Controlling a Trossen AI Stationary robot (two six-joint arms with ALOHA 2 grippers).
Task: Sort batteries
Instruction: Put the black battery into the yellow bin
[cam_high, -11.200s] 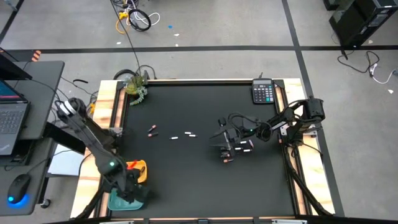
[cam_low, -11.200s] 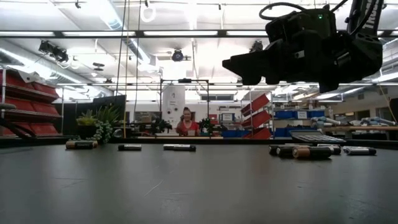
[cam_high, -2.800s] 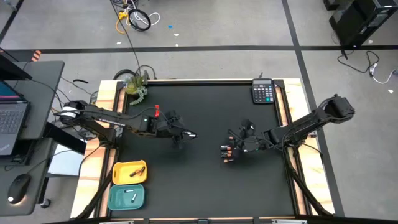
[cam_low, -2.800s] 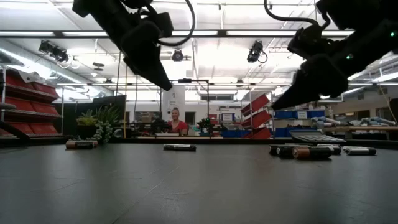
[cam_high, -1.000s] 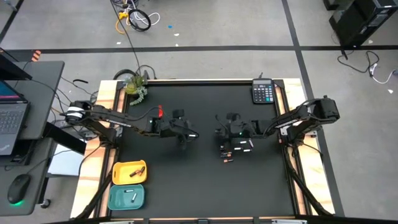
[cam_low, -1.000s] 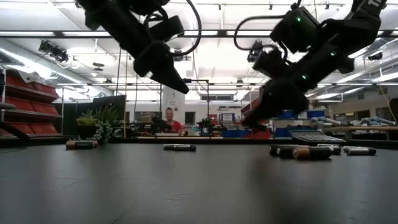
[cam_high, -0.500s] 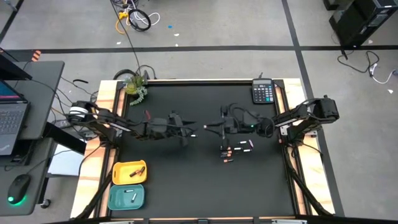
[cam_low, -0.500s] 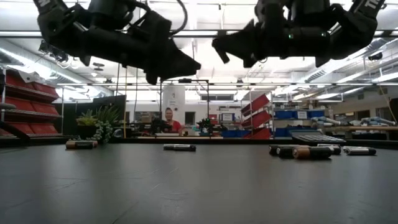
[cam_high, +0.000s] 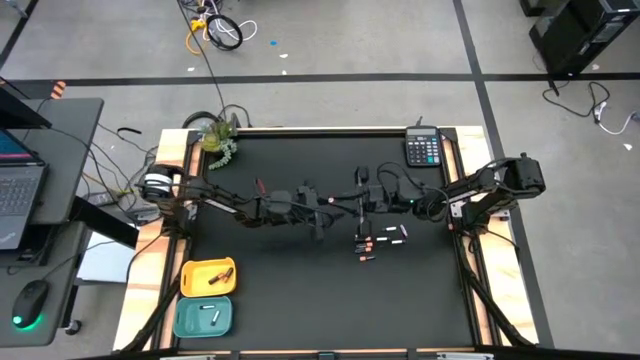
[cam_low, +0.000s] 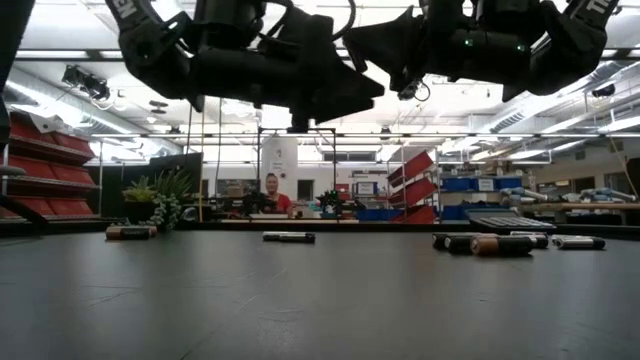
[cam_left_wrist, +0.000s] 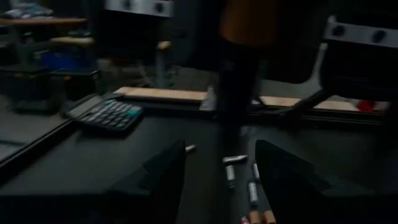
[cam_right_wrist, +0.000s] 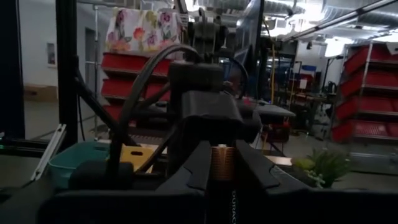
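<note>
Where the two arms meet above mid-bench, the right claw (cam_right_wrist: 222, 167) is clenched on a battery (cam_right_wrist: 222, 163) whose long axis points straight at the left claw (cam_left_wrist: 217, 167), spread wide to receive it.

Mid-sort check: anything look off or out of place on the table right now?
Nothing spilled or damaged. One thing stands out: the right gripper holds a copper-ended battery in the air, nose to nose with the open left gripper above the middle of the table. The loose batteries lie flat on it.
</note>
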